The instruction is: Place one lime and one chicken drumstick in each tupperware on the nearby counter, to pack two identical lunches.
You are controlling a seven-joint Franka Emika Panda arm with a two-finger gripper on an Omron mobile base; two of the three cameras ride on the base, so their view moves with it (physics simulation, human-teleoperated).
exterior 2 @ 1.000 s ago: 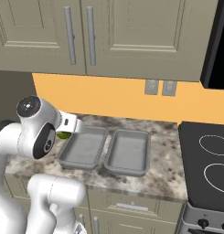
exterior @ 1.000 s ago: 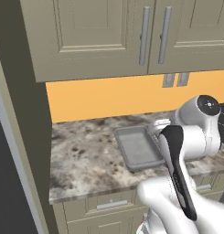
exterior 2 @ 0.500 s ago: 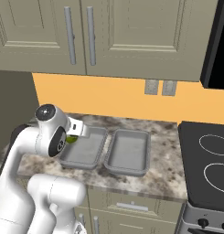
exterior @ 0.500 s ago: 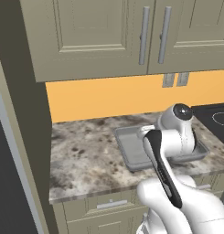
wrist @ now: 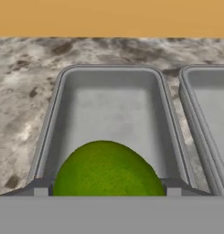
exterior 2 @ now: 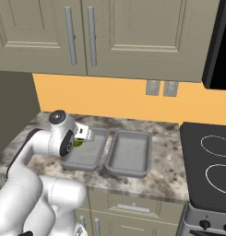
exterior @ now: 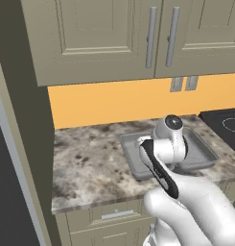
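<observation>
A green lime (wrist: 109, 169) sits between the fingertips of my gripper (wrist: 106, 189), which is shut on it. From the right base, the lime (exterior 2: 78, 142) and gripper (exterior 2: 82, 137) hover over the near left end of the left tupperware (exterior 2: 89, 156). That grey tray (wrist: 111, 105) lies directly below and ahead with nothing in it. The second tupperware (exterior 2: 130, 154) lies just to its right (wrist: 209, 114), its visible floor also bare. Both rest on the speckled counter (exterior: 90, 163). The chicken drumstick is out of view.
A black stovetop (exterior 2: 211, 161) borders the counter on the right. Beige upper cabinets (exterior 2: 110, 37) hang overhead, and two wall sockets (exterior 2: 160, 87) sit on the orange backsplash. A tall dark panel (exterior: 18, 144) closes off the left side.
My arm has shifted the lime from the left rim further in over the near end of the left tupperware. The trays have not moved.
</observation>
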